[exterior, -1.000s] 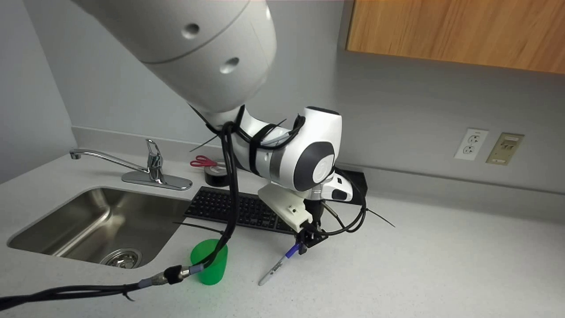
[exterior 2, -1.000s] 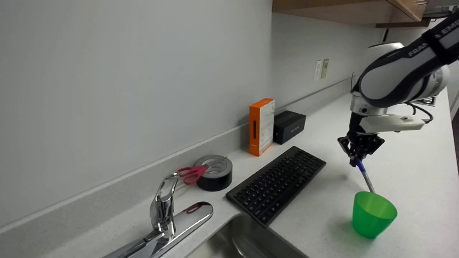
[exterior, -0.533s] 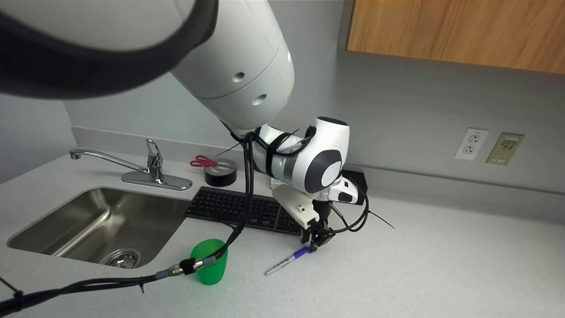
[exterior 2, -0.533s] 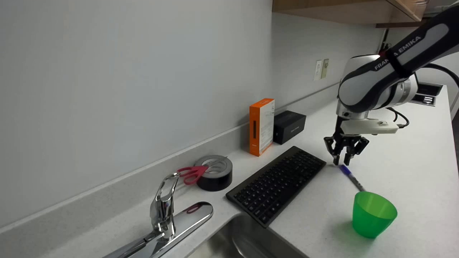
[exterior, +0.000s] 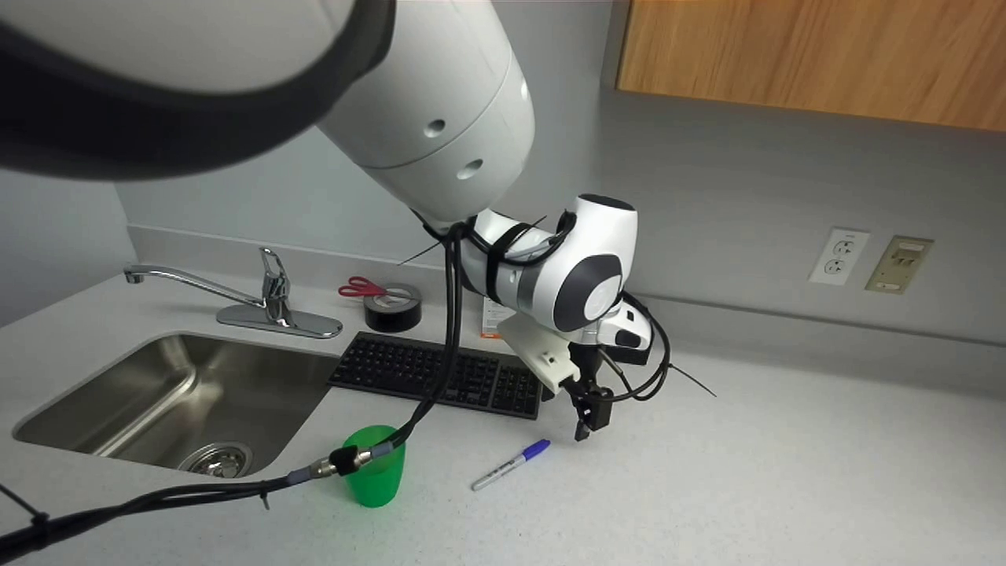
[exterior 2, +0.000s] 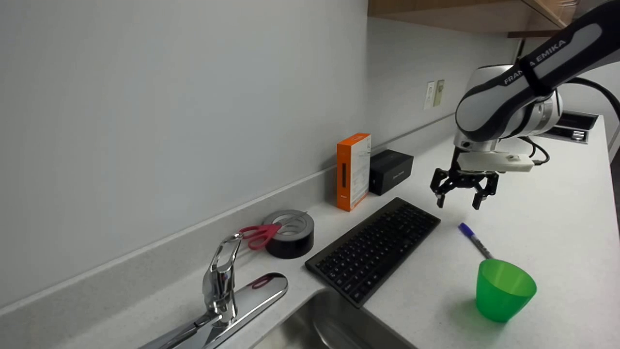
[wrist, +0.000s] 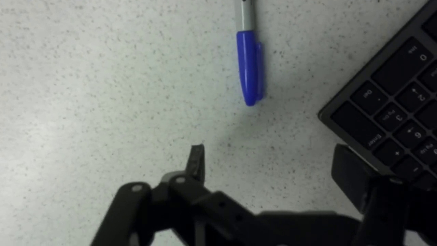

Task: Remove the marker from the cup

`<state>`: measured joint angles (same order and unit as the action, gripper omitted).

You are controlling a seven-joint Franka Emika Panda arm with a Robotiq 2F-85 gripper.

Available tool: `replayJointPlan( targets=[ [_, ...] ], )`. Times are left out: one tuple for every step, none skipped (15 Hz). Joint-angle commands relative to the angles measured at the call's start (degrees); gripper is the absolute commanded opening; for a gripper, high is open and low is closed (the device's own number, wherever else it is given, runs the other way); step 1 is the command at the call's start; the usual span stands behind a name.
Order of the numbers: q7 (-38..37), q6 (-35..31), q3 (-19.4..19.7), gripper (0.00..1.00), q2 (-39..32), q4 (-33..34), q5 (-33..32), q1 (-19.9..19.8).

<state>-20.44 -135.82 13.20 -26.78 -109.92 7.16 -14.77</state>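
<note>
The marker (exterior: 511, 465), with a blue cap and pale barrel, lies flat on the counter outside the cup. In an exterior view the green cup (exterior 2: 501, 303) stands upright, hiding the end of the marker (exterior 2: 475, 241) opposite its cap. A cable passes in front of the cup (exterior: 376, 489) in an exterior view. My gripper (exterior 2: 458, 203) hangs above the counter just past the capped end, its jaws wide apart and holding nothing. In the wrist view the marker (wrist: 248, 68) sits ahead of the gripper (wrist: 269, 147), its far end cut off by the frame.
A black keyboard (exterior 2: 378, 247) lies beside the marker, its corner close to one finger in the wrist view. Red scissors (exterior 2: 261, 235) rest on a tape roll (exterior 2: 290, 242). An orange-white box (exterior 2: 353, 169) and a black box (exterior 2: 391, 170) stand by the wall. The sink (exterior: 181, 401) is near the cup.
One second ago my gripper was shut on the marker's cap, holding it tilted. It came down, the marker lay flat, the jaws opened, and the gripper lifted slightly away.
</note>
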Motion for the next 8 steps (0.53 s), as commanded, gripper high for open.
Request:
replayJointPlan(
  targets=[
    [0.0, 1.3, 0.1, 1.0, -0.5, 1.8, 2.0, -0.1],
    [0.5, 1.6, 0.0, 1.0, -0.3, 1.8, 2.1, -0.3],
    [0.3, 0.2, 0.6, 1.0, -0.1, 0.6, 0.5, 0.5],
    [0.3, 0.2, 0.6, 1.0, -0.1, 0.6, 0.5, 0.5],
    [0.3, 0.2, 0.6, 1.0, -0.1, 0.6, 0.5, 0.5],
    [0.3, 0.2, 0.6, 1.0, -0.1, 0.6, 0.5, 0.5],
    [0.3, 0.2, 0.6, 1.0, -0.1, 0.6, 0.5, 0.5],
    [0.3, 0.2, 0.6, 1.0, -0.1, 0.6, 0.5, 0.5]
  ],
)
